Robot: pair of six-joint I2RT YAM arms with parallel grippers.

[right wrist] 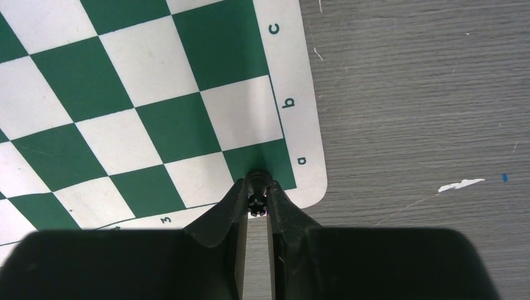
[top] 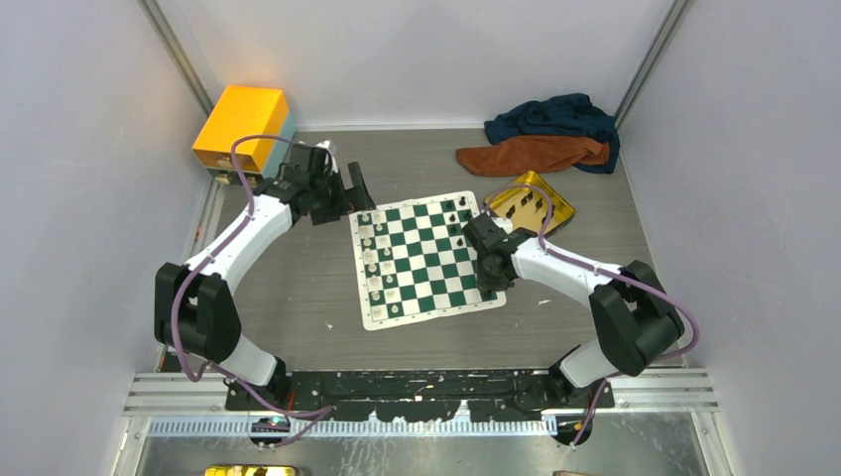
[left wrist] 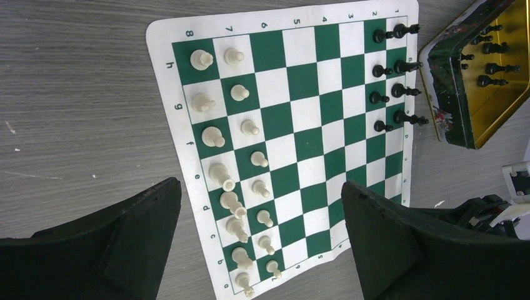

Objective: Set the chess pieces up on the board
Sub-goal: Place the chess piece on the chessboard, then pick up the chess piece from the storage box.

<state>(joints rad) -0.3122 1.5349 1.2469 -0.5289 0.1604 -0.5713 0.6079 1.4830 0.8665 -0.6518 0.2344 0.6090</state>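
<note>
The board [top: 426, 253] lies flat mid-table. In the left wrist view the board [left wrist: 300, 125] carries two full rows of cream-white chess pieces [left wrist: 219, 172] along one side. Several black chess pieces [left wrist: 400, 90] stand on part of the opposite side. My right gripper [right wrist: 257, 187] is shut on a black rook [right wrist: 256, 199], upright over the green corner square by the letter a. From above, that right gripper [top: 488, 276] hangs over the board's near right corner. My left gripper [top: 359, 190] hovers wide open at the far left corner, and the left gripper [left wrist: 259, 187] holds nothing.
A shallow gold tin [top: 567, 210] just right of the board holds several more black pieces [left wrist: 490, 65]. An orange box [top: 243, 124] stands at the back left. Blue and orange cloths [top: 540, 139] lie at the back right.
</note>
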